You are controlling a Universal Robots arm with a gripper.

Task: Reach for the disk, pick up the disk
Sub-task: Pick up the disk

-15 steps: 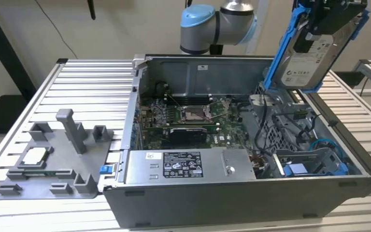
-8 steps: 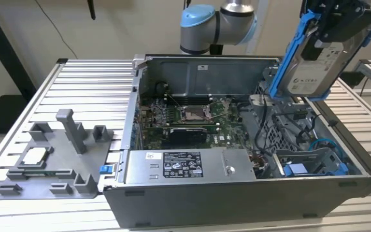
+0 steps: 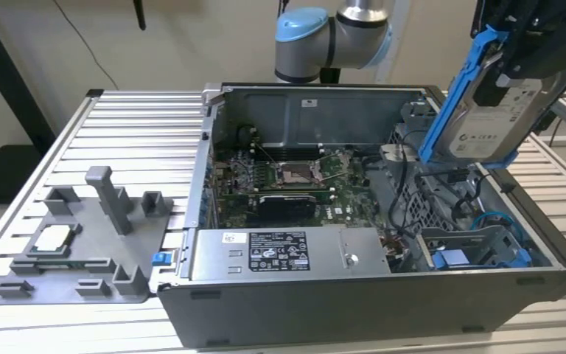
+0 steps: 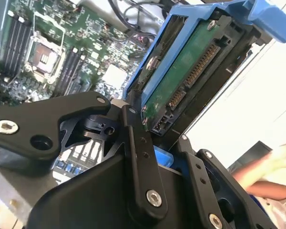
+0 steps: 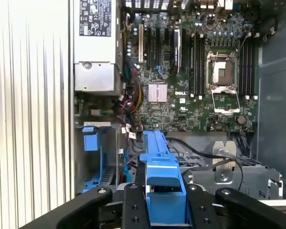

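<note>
The slatted tabletop carries an open computer case, lid off, with the green circuit board lying flat inside and the grey power box along the near wall. On the exterior view's left sits a grey holder tray with a small square chip resting in it.

The disk is already out of the case, held high above its far corner on the exterior view's right, tilted steeply with the labelled face toward that camera. The gripper is clamped on the disk's blue frame: both wrist views show the black fingers pressed against either side of the blue edge.

The pick-up looks essentially done. To do it well from here, the grip should stay firm on the plastic frame, since the disk hangs off-centre and could pivot, and the loose cables and blue drive cage below deserve clearance.
</note>
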